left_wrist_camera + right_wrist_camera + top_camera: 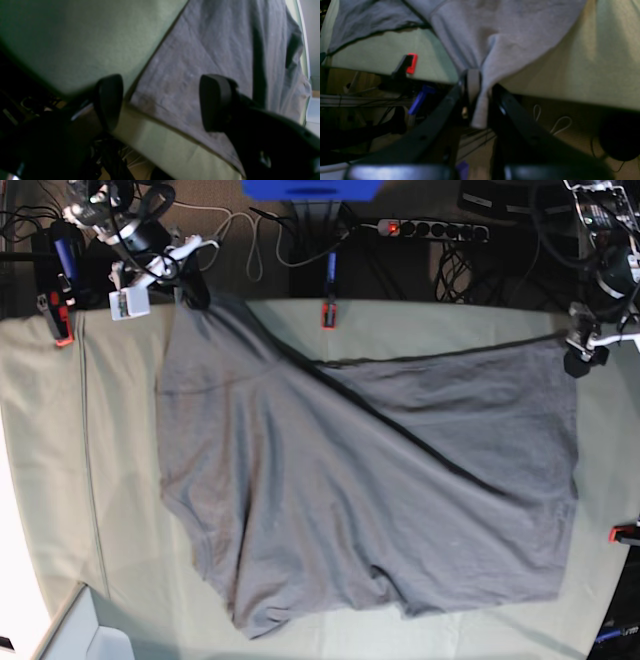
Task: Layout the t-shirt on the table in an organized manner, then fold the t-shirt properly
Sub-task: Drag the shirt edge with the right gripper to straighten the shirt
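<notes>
The grey t-shirt (380, 500) lies spread over the green-clothed table (40, 440), with a dark diagonal fold line across its upper half. My right gripper (190, 288) is at the far left corner of the shirt. In the right wrist view the right gripper (476, 85) is shut on a bunched piece of the t-shirt (500, 32) at the table edge. My left gripper (580, 358) hovers at the shirt's far right corner. In the left wrist view the left gripper (162, 102) is open, its fingers (110, 100) apart over the flat corner of the t-shirt (200, 50), holding nothing.
Red-black clamps (327, 315) (60, 322) (625, 532) grip the table's cloth at its edges; one clamp (411, 63) shows near my right gripper. Cables and a power strip (430, 227) lie beyond the far edge. A white box (90, 635) sits at the near left corner.
</notes>
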You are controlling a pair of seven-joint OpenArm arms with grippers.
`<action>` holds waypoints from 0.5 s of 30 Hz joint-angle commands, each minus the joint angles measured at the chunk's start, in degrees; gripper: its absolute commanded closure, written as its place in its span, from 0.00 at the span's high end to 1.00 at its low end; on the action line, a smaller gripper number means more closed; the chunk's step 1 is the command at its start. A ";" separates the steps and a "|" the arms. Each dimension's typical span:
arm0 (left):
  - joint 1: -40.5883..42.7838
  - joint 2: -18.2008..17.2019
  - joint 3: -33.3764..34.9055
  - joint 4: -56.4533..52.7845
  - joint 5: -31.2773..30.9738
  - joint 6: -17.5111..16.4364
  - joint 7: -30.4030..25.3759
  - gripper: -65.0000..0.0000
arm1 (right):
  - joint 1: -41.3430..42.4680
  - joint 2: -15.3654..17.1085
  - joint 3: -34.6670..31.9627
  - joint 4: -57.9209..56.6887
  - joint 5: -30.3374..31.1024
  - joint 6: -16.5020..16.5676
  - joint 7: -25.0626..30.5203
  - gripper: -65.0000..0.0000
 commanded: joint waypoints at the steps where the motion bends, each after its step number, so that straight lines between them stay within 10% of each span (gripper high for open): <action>1: -0.14 -0.99 -0.40 -0.12 -0.74 -0.50 -0.66 0.71 | -0.51 0.28 0.12 0.95 0.80 0.81 1.04 0.00; 12: -3.84 -1.34 -0.40 -7.50 -0.74 -0.68 -0.66 0.02 | -0.95 0.37 0.12 0.95 0.80 0.81 0.69 0.00; 15: -3.93 -1.61 -0.40 -7.24 -0.74 -0.68 -0.57 0.01 | -1.83 0.37 0.12 1.12 0.80 0.81 0.95 0.00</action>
